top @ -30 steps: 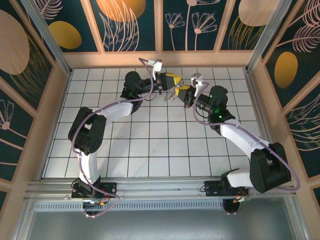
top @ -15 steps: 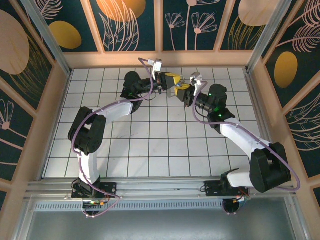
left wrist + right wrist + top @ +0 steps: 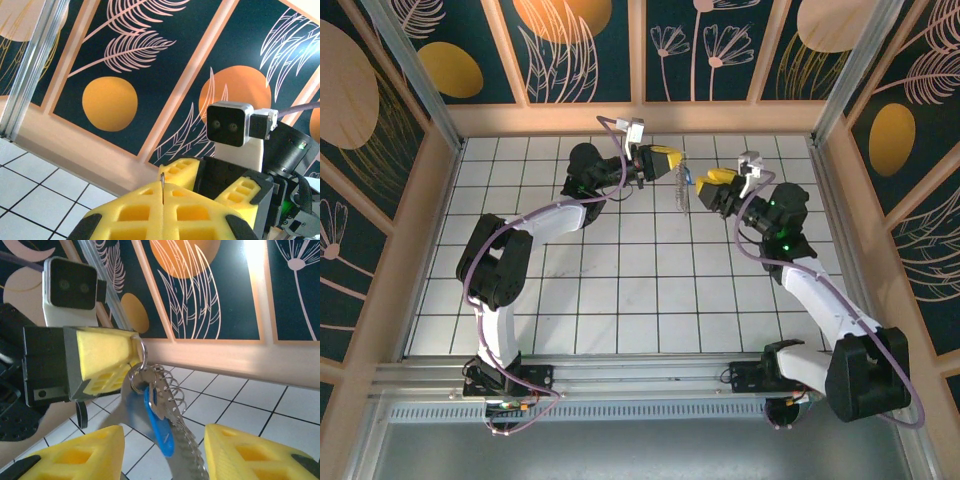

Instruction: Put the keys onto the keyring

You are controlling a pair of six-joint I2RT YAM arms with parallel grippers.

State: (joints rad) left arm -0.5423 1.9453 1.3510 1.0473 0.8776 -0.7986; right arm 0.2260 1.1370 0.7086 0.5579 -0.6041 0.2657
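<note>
Two grippers: tip to tip at the 12 o'clock end of the tiled table (image 3: 620,280), left gripper (image 3: 670,162) toward 11, right gripper (image 3: 708,180) toward 1, a short gap between them.
Left gripper: pads pressed fully together on the keyring (image 3: 145,354); in the left wrist view, a thin metal edge pinched in the seam between the yellow pads.
Right gripper: jaws moderately apart, nothing between the pads, touching nothing.
Keys (image 3: 157,425): hanging off the keyring just under the left pads, blue head and pale blade bunched together, clear of the table; a wire coil (image 3: 175,390) dangling beside them.
Direction from right gripper: at 9 o'clock in the top view, near but apart; in the right wrist view straight ahead, framed between its own two pads.
Direction from left gripper: at about 5 o'clock in the top view, directly below the pinch.
Long axis: roughly 12 to 6 in the top view; in the right wrist view from 11 at the ring down to 5 at the blade tip.
Nearer arm: left as holder, right as the only free one.
Judgement: keys apparently threaded on already; any next grasp by the right side likely a short reach toward 9, jaw line set across that hanging axis; swinging of the bunch a likely nuisance.
</note>
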